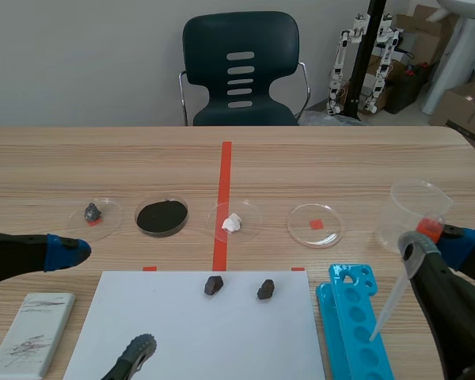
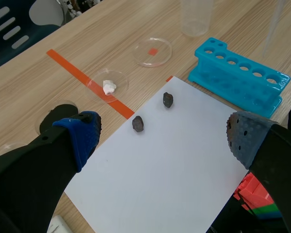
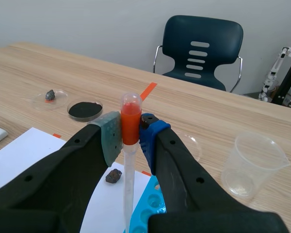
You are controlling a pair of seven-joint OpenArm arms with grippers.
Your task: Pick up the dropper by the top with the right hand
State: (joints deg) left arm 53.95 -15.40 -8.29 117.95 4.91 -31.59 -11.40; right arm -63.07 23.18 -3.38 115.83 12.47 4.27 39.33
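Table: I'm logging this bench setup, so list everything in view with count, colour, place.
dropper: 1, clear, orange top, held at right
sheet: 1, white, near edge
petri dishes: 4, clear, row beyond sheet; grey stone, black powder, white lump, one empty
stones: 2, dark, on sheet
rack: 1, blue, right of sheet
cup: 1, clear, beyond rack
slab: 1, white, left of sheet
chair: 1, dark, behind table
left gripper: 1, black, open above sheet
right gripper: 1, black, shut on dropper's top
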